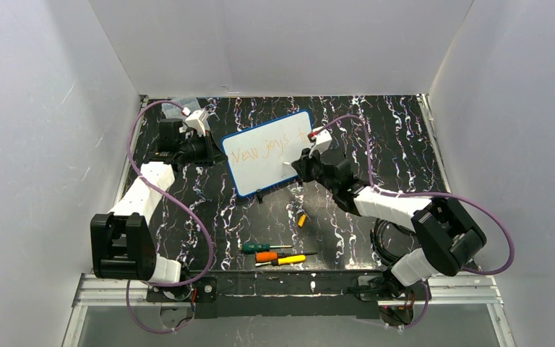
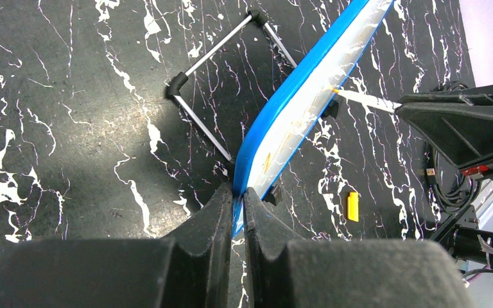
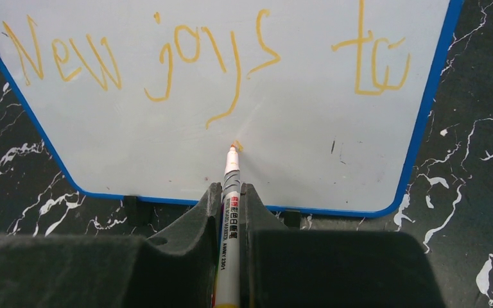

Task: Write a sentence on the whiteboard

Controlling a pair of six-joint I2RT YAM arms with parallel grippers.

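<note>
Now right jaws are gripping a marker [image 3: 232, 168], tip touching the whiteboard [image 3: 103, 141] below the sentence [image 3: 186, 48] ("New joys to"); left jaws are pinching its edge.

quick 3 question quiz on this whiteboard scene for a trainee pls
1. True or false: the left gripper is clamped on the blue edge of the whiteboard.
2. What does the right gripper hold? A a sponge, B an orange marker, C a ruler.
3. Fill in: the top line of the sentence reads "New joys ___".

Key: 1 true; 2 B; 3 to.
</note>
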